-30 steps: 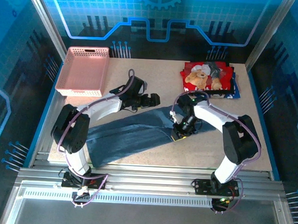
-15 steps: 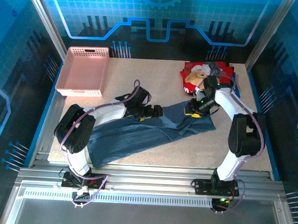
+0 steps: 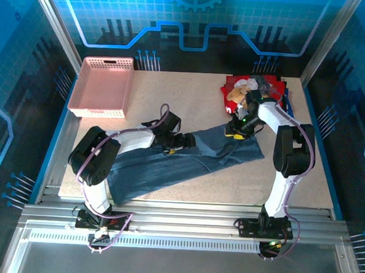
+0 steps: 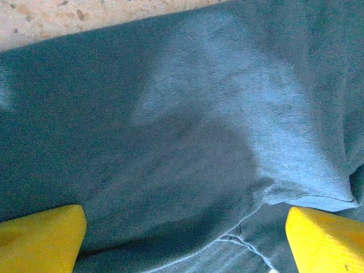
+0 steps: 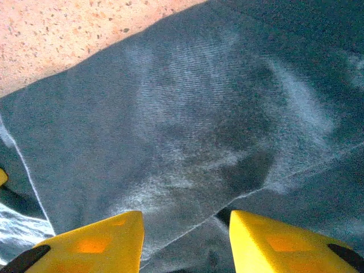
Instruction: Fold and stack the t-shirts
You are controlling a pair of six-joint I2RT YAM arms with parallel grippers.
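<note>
A large slate-blue t-shirt (image 3: pixel 156 169) lies slantwise across the table, from the near left to the middle right. My left gripper (image 3: pixel 185 141) is low over the shirt's far edge, near its middle. In the left wrist view the left gripper (image 4: pixel 182 242) is open wide, with blue cloth (image 4: pixel 187 114) and a stitched hem beneath it. My right gripper (image 3: pixel 233 132) is over the shirt's far right part. Seen from the right wrist, the right gripper (image 5: pixel 185 244) is open above a folded edge of the cloth (image 5: pixel 187 114). A folded stack topped by the red teddy-bear shirt (image 3: pixel 232 102) lies behind it, partly hidden by the right arm.
A pink lattice basket (image 3: pixel 98 112) stands at the far left corner. Bare speckled table (image 3: pixel 190 100) lies between the basket and the stack. Aluminium frame posts rise at the back corners, and a rail runs along the near edge.
My right gripper has left the shirt's near hem, moved far-right toward the stack, and widened its jaws. My left gripper has shifted slightly nearer, onto the shirt.
</note>
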